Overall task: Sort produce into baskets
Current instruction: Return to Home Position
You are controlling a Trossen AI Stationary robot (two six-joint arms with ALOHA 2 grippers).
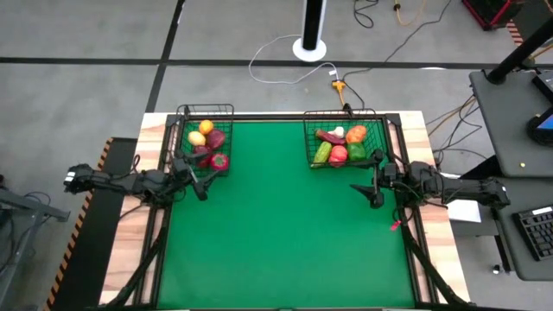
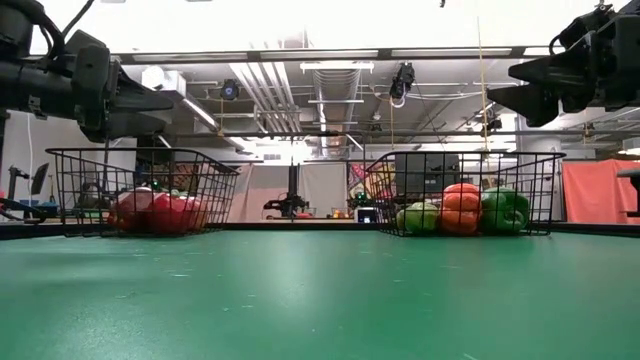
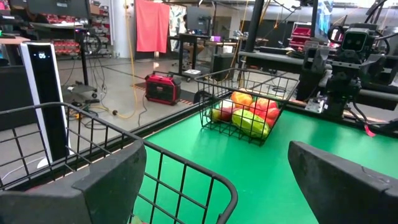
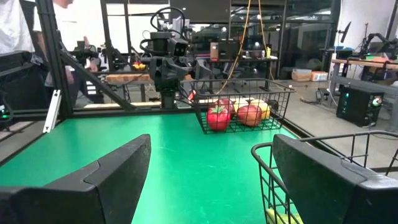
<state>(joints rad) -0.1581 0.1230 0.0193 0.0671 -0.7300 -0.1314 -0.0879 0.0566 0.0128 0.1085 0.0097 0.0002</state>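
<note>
1. Left end effector (image 1: 198,185) hangs raised above the green worktop (image 1: 285,242), its fingers (image 3: 106,180) spread wide apart and empty, right at the near edge of the left basket (image 1: 206,107).
2. Left basket stands at the worktop's far left corner and holds a yellow lemon (image 1: 197,138), a red apple (image 1: 219,161) and maroon pieces, all inside the wire just beyond the left fingertips.
3. Right basket (image 1: 341,112) stands at the far right corner, well apart from the left one, holding an orange pumpkin (image 1: 356,134) with green, red and white pieces.
4. Right end effector (image 1: 366,193) hangs raised just near of that basket's front edge, fingers apart, gripping nothing, with the produce lying just beyond it
</note>
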